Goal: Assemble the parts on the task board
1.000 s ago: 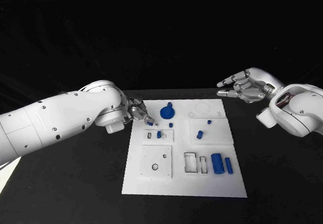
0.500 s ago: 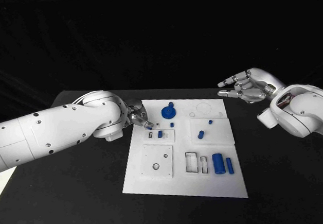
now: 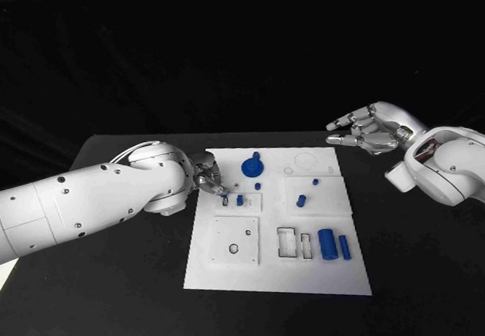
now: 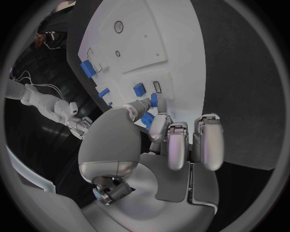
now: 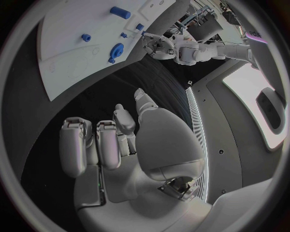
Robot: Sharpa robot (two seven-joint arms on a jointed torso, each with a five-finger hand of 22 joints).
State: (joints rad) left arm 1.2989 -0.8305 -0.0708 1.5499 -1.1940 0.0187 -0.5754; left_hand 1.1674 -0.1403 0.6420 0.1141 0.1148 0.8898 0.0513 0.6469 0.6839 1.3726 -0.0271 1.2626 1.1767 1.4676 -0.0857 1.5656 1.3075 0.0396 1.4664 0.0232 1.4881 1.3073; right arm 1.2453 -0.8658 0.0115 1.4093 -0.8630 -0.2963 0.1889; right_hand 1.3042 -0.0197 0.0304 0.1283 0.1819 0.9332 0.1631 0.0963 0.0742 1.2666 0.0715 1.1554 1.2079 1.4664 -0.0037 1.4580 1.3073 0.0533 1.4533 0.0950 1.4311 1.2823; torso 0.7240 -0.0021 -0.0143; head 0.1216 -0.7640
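The white task board (image 3: 274, 270) lies in the middle of the black table. My left hand (image 3: 209, 177) hovers over the board's far left corner and pinches a small blue part (image 4: 153, 100) between thumb and a finger, just above a small raised plate (image 3: 249, 206) with a slot (image 4: 158, 87). A blue peg (image 3: 239, 201) stands in that plate. A round blue piece (image 3: 252, 166) sits behind it. Two blue cylinders (image 3: 328, 245) lie near the board's right edge. My right hand (image 3: 368, 131) hangs open above the table, off the board's far right corner, fingers apart and holding nothing.
More small blue parts (image 3: 300, 201) stand on the board's middle right. A square plate with a hole (image 3: 235, 244) and two rectangular pockets (image 3: 286, 242) occupy the near half. Black table (image 3: 106, 286) surrounds the board on all sides.
My left hand has come a little nearer over the small raised plate, still pinching the blue part. The left arm has swung in. My right hand has stayed put.
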